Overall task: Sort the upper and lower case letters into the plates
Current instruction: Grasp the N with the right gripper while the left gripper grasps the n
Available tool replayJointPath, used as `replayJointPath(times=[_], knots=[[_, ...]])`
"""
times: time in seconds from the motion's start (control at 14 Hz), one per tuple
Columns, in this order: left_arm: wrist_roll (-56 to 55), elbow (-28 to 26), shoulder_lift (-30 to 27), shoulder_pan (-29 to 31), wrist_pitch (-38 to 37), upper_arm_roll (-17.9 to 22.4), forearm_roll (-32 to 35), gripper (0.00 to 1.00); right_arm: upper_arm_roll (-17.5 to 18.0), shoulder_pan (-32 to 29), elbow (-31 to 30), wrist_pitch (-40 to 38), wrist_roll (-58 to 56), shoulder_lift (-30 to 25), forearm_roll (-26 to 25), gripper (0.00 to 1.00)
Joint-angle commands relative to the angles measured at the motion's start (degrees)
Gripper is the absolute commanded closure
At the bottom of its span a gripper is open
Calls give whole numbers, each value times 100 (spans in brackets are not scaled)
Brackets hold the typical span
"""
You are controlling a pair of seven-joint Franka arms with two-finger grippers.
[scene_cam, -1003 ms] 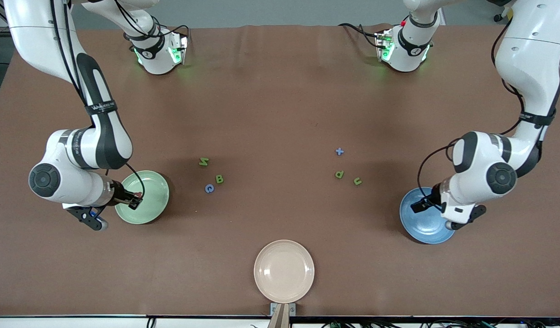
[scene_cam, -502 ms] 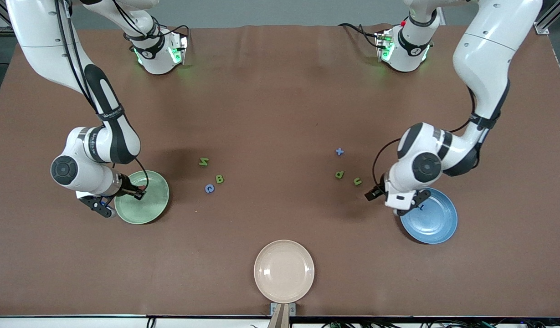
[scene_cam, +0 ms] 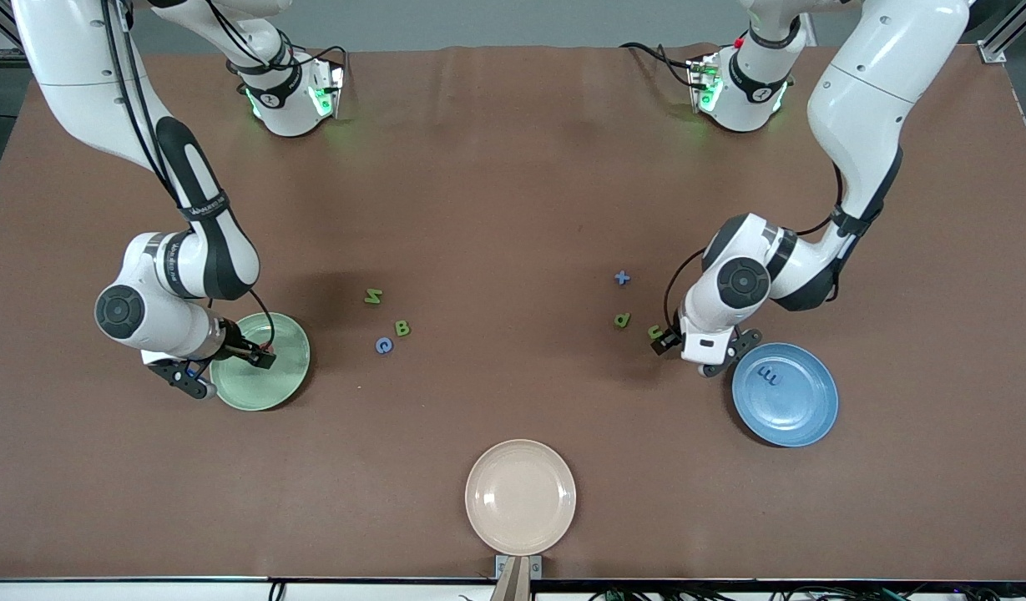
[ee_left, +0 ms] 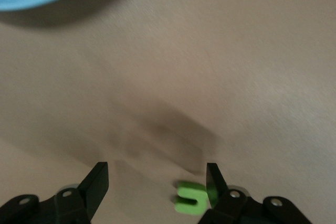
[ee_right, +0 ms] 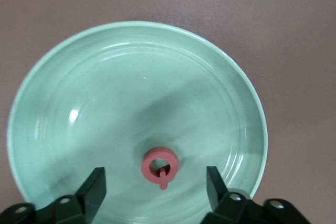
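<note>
Right wrist view: pink ring-shaped Q (ee_right: 159, 167) lies flat.

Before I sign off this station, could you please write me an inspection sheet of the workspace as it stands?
Surface: brown table, flat.
Job's things: pink ring-shaped Q in the pale mint green plate; blue m in the medium blue plate. On the table: green N, green B, blue ring-shaped letter, blue x, two small green letters.
Clutter: beige-cream plate, empty, nearest the front camera.
Grippers: right gripper open over the mint plate; left gripper open, low over one small green letter.
Cables: black cables along both arms.
Surroundings: two more white robot arms at the back, grey floor.
</note>
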Motion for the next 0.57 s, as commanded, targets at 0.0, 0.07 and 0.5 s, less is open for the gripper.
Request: replayJointPath(times=[0.0,0.07,0.5], knots=[[-259,-145,-157,-107,142,21,114,17,171,74,243,-756,-358,-236,26,0],[-277,-145,-139,-160,186,21,114,19,329,92,200,-784,-387,-359,35,0],[-382,-189,-60,-292,292,29,114,47,796,644,-571,-138,-308,-737,44,0]])
